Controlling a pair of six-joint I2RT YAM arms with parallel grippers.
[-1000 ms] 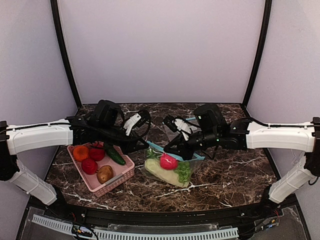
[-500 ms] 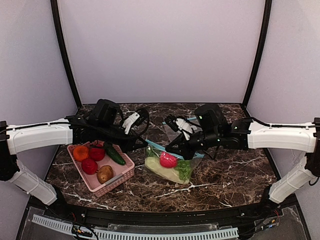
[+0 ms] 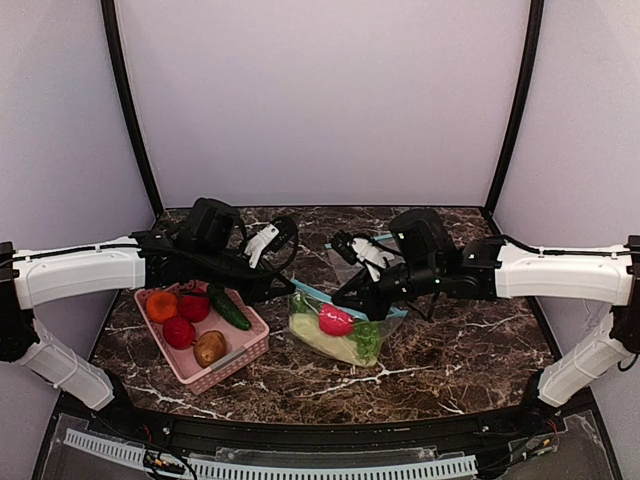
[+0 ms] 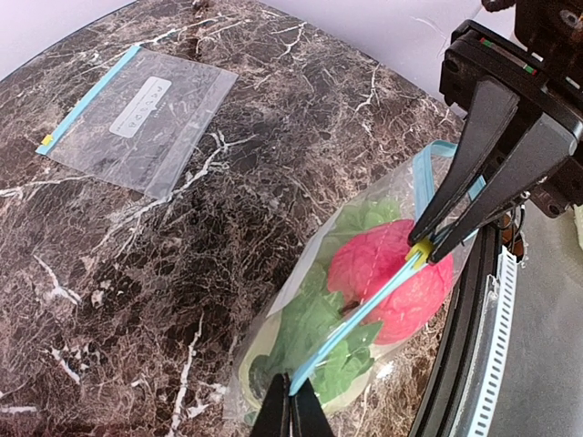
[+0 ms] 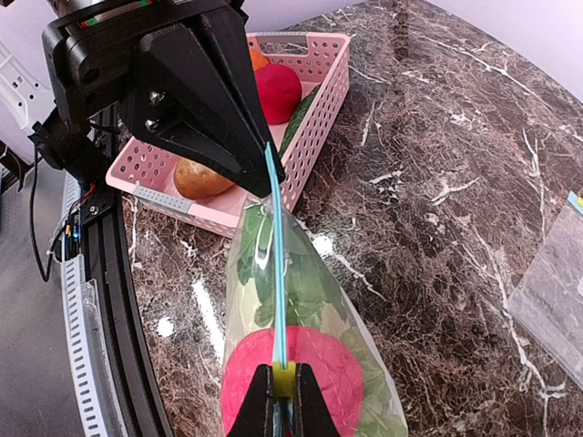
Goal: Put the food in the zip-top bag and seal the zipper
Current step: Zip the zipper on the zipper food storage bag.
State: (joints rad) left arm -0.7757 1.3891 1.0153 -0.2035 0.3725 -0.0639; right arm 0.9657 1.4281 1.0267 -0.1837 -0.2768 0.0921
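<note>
Sitting at far left on the bench [image 3: 450, 350], the pink basket [image 3: 238, 357] is holding spare vegetables. The left gripper [image 3: 284, 292] is pinching its fingers closed on the near end of the zipper [image 4: 364, 309]. The bag [image 3: 345, 338] is hanging between the arms, bottom apparently resting on the bench, carrying the red round piece [image 3: 336, 321], lettuce [image 3: 368, 342] and pale cabbage [image 3: 312, 340]. The right gripper [image 3: 348, 297] is clamping its fingers partway along the zipper, at a yellow tab [image 4: 417, 251].

Risk, my judgement: the strip is being held taut, so a harder pull could be slipping it out of one pinch. The red piece is also bulging against the mouth, which could be leaving the middle unsealed.

Views: the overhead is hiding the zipper behind the fingers. The left wrist is showing the strip, the tab and a second bag [image 4: 137, 109] lying flat. The right wrist is showing the strip edge-on, so I cannot tell whether it is sealed.
</note>
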